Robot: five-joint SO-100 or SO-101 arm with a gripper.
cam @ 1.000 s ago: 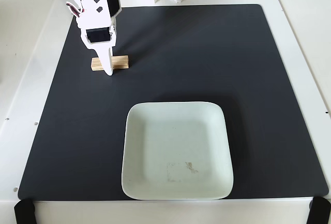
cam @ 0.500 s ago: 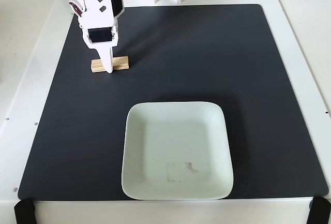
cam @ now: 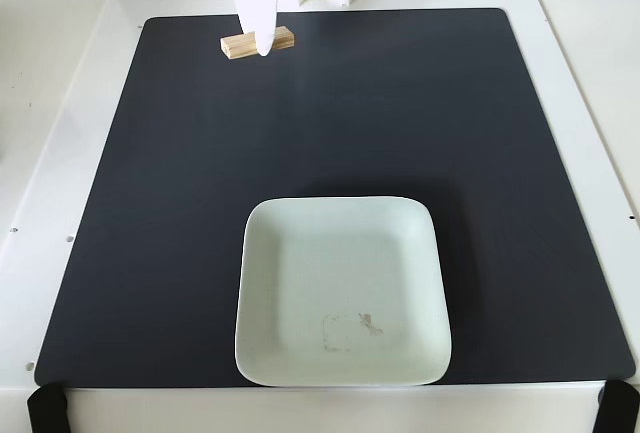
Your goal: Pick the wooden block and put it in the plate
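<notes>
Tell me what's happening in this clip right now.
A white robot arm reaches down at the far edge of the black mat, its gripper at the wooden block. Whether it has closed on the block can't be told. The plate sits empty near the front of the mat, well away.

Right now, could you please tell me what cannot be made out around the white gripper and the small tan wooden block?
- Fixed view: white gripper covers the small tan wooden block's middle; grip and jaw opening unclear.
- The arm is cut off by the top edge.
- Pale green square plate: smudge too faint to identify.
</notes>
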